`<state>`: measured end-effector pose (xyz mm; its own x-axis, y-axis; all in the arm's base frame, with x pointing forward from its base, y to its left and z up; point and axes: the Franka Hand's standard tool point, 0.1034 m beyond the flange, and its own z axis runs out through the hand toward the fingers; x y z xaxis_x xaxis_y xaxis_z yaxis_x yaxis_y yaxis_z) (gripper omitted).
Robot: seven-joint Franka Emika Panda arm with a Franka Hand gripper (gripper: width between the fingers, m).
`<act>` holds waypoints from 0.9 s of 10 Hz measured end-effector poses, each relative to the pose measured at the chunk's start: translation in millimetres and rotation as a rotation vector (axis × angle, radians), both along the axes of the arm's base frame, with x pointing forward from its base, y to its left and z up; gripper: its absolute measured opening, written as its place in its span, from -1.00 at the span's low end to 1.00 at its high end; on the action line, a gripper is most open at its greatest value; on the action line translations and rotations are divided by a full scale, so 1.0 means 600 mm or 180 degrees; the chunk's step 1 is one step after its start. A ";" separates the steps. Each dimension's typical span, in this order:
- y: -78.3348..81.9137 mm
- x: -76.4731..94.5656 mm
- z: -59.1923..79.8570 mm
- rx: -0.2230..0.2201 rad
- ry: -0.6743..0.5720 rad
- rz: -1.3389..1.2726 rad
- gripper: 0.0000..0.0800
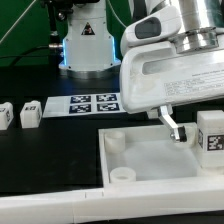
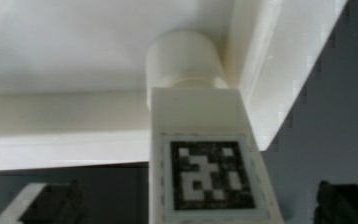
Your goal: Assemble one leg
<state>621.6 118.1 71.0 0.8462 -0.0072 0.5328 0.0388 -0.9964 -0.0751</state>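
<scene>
I see the leg (image 2: 202,150) right in front of my wrist camera. It is a small white block with a black-and-white tag on one flat face and a round stub on its far end. That round end points into a corner of the big white panel (image 1: 145,160). In the exterior view, the leg stands at the panel's edge on the exterior view's right. I cannot tell if the round end sits in a hole or is only near one.

My gripper (image 2: 197,208) is wide apart. Its two dark fingers (image 2: 43,205) sit one on each side of the leg. There is a gap on both sides, so nothing is held.

I think the leg is light and hard. It should not bend or squash. It looks smooth, so it may slip or twist if I pinch it weakly. I think the best place to hold it is the blocky part, with one finger on each flat side. The round end is a bad place, because round things roll between the fingers. I would close slowly and squarely so the leg does not tip.
</scene>
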 end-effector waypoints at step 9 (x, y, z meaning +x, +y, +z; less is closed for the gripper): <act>0.007 -0.006 0.030 0.0167 0.1891 0.0165 0.62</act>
<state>618.0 122.3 88.9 0.9991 0.0286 -0.0317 0.0236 -0.9887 -0.1480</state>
